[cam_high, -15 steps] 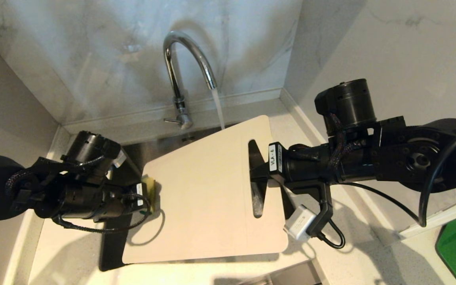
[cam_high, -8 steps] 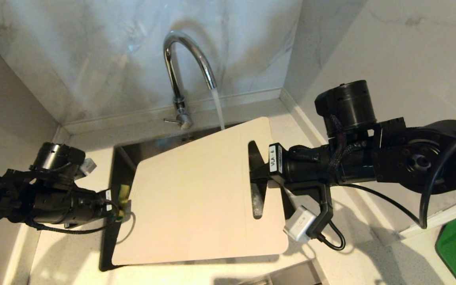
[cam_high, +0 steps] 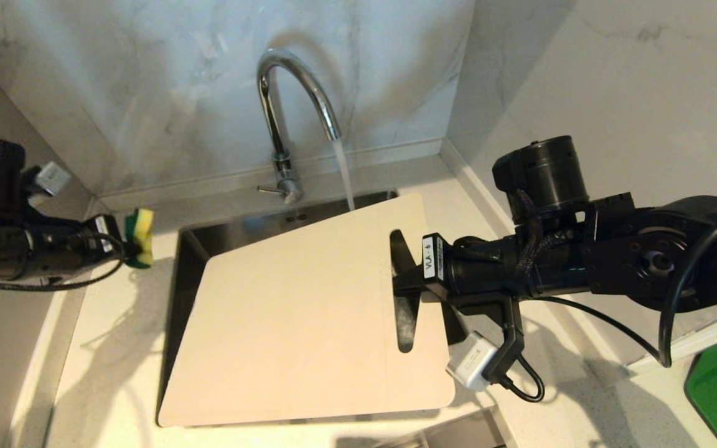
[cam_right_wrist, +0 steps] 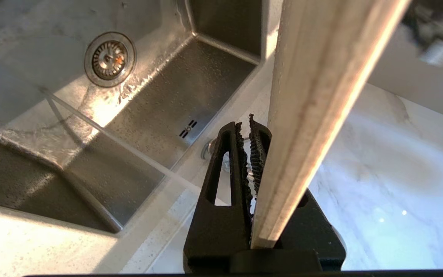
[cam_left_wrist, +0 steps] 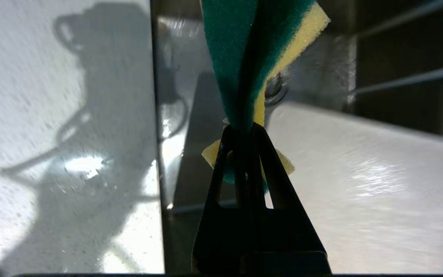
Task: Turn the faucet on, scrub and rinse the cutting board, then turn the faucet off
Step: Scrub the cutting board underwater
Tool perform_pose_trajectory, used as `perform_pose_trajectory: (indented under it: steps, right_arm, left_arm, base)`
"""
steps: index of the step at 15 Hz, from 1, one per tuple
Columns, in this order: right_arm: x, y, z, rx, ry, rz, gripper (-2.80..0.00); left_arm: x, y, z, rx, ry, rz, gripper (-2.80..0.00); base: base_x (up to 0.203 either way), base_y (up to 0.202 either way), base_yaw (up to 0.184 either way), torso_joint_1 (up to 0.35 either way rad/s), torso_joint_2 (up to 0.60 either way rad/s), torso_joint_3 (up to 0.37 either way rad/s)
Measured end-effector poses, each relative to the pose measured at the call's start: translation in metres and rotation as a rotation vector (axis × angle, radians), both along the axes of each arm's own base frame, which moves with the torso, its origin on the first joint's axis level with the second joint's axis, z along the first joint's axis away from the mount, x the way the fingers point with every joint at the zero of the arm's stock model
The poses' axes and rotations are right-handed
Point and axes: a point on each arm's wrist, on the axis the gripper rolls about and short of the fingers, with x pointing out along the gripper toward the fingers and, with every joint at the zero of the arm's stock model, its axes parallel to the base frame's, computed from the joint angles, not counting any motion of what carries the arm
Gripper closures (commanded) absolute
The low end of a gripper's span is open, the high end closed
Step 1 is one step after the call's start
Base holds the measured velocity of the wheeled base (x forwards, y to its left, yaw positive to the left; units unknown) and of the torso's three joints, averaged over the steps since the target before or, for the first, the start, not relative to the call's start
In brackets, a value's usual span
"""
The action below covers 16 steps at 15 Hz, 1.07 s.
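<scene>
Both grippers are loaded. The cutting board point(cam_high: 296, 311) is clamped at its slot end by the right gripper point(cam_high: 405, 280), tilted over the sink point(cam_high: 187, 249), its far edge under the faucet point(cam_high: 287, 118) stream. The sponge point(cam_high: 140, 236) is pinched by the left gripper point(cam_high: 123, 244), left of the sink. For rinsing, the board should be kept tilted so runoff drains into the sink.

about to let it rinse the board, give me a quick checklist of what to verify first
1. Water running from the faucet: ok, a stream falls from the spout.
2. Right end effector shut on the cutting board at its handle slot: ok.
3. Board over the sink: ok, tilted above the basin.
4. Stream reaching the board: cannot tell, it falls right at the far edge.
5. Left end effector shut on the sponge: ok.
6. Sponge off the board: ok, held over the counter to the left.
</scene>
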Motion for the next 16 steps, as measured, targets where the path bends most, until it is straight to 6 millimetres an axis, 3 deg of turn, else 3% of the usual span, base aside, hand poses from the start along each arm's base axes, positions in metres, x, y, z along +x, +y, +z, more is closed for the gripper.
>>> perform_pose_trajectory:
  steps: [3, 10, 13, 16]
  right_arm:
    - [0.002, 0.000, -0.001, -0.001, 0.003, -0.003, 0.00]
    - [0.012, 0.011, 0.014, 0.085, -0.051, 0.015, 0.00]
    - [0.016, 0.022, 0.021, 0.106, -0.055, 0.032, 0.00]
    - [0.019, 0.025, 0.020, 0.110, -0.044, 0.031, 0.00]
  left_arm:
    - [-0.018, 0.000, 0.031, -0.052, 0.031, -0.071, 0.00]
    - [-0.083, -0.105, 0.056, -0.258, 0.126, -0.463, 0.00]
    - [-0.095, -0.131, 0.065, -0.321, 0.152, -0.545, 0.00]
    - [-0.099, -0.148, 0.062, -0.314, 0.173, -0.590, 0.00]
  base:
    - [0.000, 0.000, 0.000, 0.000, 0.00, 0.000]
    - [0.000, 0.000, 0.000, 0.000, 0.00, 0.000]
    - [0.000, 0.000, 0.000, 0.000, 0.00, 0.000]
    - [0.000, 0.000, 0.000, 0.000, 0.00, 0.000]
